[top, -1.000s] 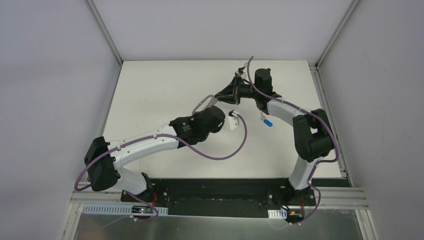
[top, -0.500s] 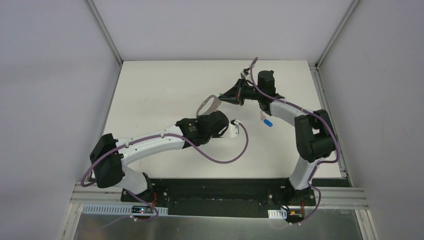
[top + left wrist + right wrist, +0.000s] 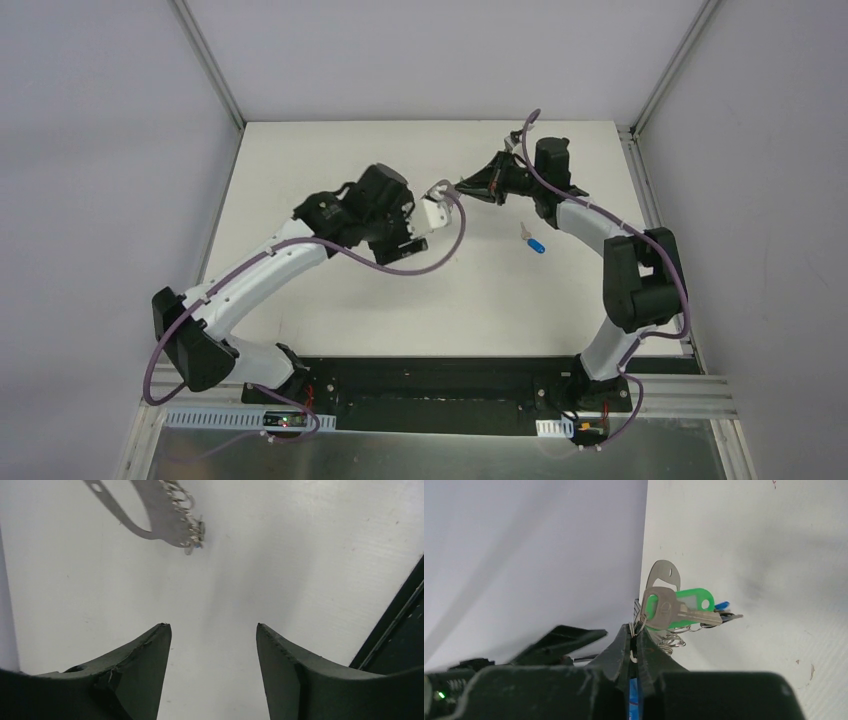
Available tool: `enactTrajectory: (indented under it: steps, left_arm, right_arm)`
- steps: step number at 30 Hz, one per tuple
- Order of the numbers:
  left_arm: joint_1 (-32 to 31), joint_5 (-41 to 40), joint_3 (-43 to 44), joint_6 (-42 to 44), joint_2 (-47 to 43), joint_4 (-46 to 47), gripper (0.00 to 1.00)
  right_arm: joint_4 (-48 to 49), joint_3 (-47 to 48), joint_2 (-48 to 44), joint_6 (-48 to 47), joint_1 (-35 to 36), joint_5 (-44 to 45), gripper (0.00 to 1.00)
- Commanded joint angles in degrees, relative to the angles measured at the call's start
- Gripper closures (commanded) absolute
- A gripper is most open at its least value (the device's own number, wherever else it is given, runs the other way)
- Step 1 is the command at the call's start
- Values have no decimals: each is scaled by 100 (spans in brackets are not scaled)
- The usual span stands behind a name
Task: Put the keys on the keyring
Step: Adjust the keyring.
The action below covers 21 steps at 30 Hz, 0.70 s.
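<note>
left arm [image 3: 268, 262] has swung away to the left of the keyring [image 3: 438, 190] since the earlier frame. its claw [image 3: 212, 630] is apart and empty, facing the loop across the bare surface [image 3: 320, 170]. right arm [image 3: 590, 222] has carried the keyring a little rightward, and its claw [image 3: 636, 636] is clamped on the row of rings. green key [image 3: 684, 605] hangs from those rings. blue key [image 3: 535, 243] lies on the surface right of the keyring, toward the bases, blade pointing back at it. the right arm is nearer; the free left claw sits on the keyring's opposite side.
</note>
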Motion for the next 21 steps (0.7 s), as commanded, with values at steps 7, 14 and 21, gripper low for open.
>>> enactTrajectory:
  steps: [7,14,21]
  left_arm:
    - [1030,2809,1265,-1995,240,-299,45]
    - [1186,3101,1778,-3574,1024,83,65]
    - [1186,3072,2030,-4491,1508,298,77]
  right_arm:
    - [442,-295,-733,97,39,-87,100]
    - [457,-271,-823,166,42,-97,100]
    - [445,-218,-798,213,42,-101,100]
